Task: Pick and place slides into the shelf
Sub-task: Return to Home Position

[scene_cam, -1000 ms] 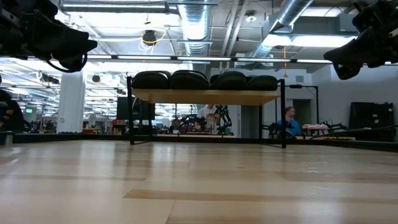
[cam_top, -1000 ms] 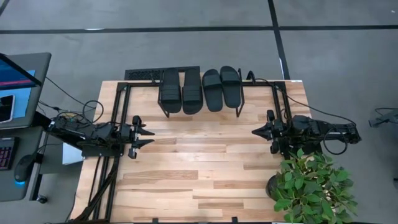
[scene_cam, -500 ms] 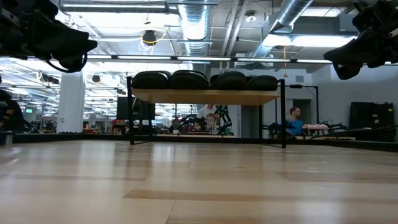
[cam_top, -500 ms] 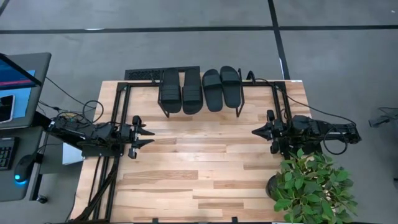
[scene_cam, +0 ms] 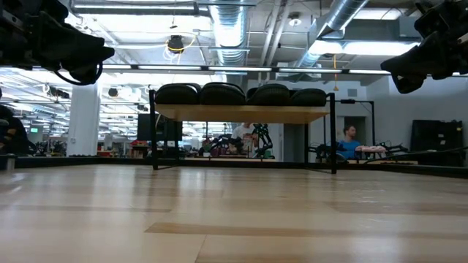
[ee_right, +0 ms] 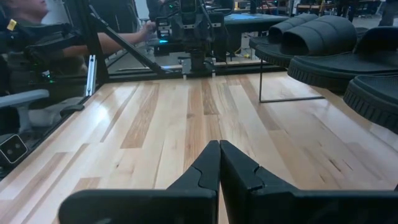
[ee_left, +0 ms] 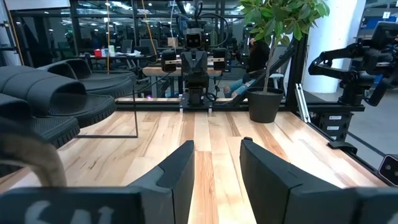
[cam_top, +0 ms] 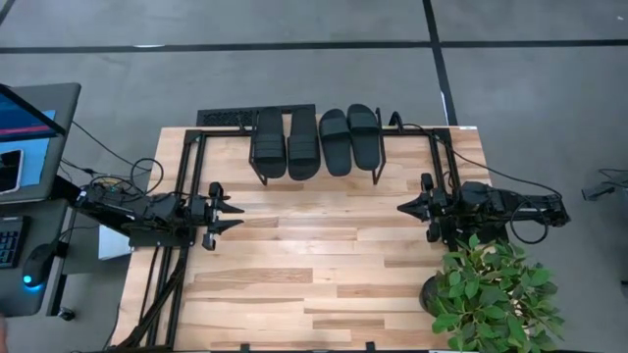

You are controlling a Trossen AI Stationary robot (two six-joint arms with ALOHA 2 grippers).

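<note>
Table [cam_top: 324,245]: slides [cam_top: 335,142] on shelf [scene_cam: 241,114] (four abreast); left fingers [ee_left: 177,171] apart, right fingers [ee_right: 206,167] together.

Only the seated background person [scene_cam: 351,142] has shifted slightly.

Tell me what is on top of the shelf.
Four black slides lie side by side on the shelf, filling its top. From above they hide the wood; its front edge shows only in the low view.
</note>
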